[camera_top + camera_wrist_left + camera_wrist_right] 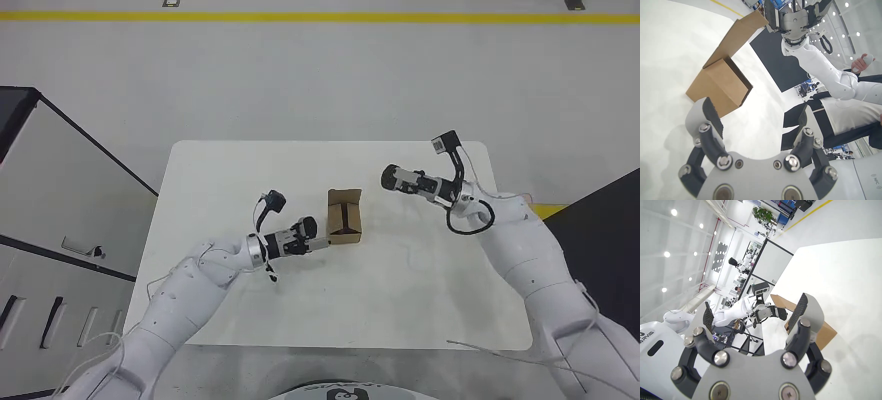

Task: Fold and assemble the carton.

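Observation:
A small brown carton (344,215) stands on the white table (420,290) near its middle, its top open with flaps raised. In the left wrist view the carton (721,83) sits just beyond my left gripper (757,115), which is open with nothing between its fingers. From above, the left gripper (318,233) is close beside the carton's left side. My right gripper (385,177) hovers apart from the carton to its right and farther back, open and empty. The right wrist view has the carton (821,332) partly behind one finger of the right gripper (755,311).
A dark-framed cabinet (40,200) stands off the table's left edge. A black panel (610,220) lies to the right of the table. A yellow floor line (320,16) runs along the back. Bare tabletop surrounds the carton.

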Robot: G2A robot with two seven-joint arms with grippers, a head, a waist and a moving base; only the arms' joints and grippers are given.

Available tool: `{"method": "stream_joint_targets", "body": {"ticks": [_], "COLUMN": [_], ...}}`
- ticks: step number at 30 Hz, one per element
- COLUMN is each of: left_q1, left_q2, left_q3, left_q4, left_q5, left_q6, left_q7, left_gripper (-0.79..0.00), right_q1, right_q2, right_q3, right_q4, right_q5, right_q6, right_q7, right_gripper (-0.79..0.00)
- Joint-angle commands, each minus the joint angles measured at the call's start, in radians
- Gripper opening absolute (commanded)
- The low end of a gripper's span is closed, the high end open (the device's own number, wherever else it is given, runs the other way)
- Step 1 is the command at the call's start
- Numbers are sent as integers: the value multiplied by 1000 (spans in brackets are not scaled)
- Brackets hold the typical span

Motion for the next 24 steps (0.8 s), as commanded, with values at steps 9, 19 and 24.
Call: {"method": "stream_joint_targets", "body": {"ticks": [9,19,24], "left_q1": [49,19,-6], "left_q2": [1,-23,-36], "left_q3": [41,108,130], "left_q4": [-30,-7,36], "left_q5": [2,-27,-1], "left_q6": [11,17,21], "left_q7": [-60,-43,-5], "left_gripper": [-785,-785,-785], "right_q1": [-7,50,94], "right_q2": [-1,-39,-69], "right_q3": [17,-45,-93], "right_q4": [-32,27,92], "right_q5": [-42,78,146], "right_q6": [49,46,65], "right_q7": [-73,31,93], "right_gripper": [0,0,0]}}
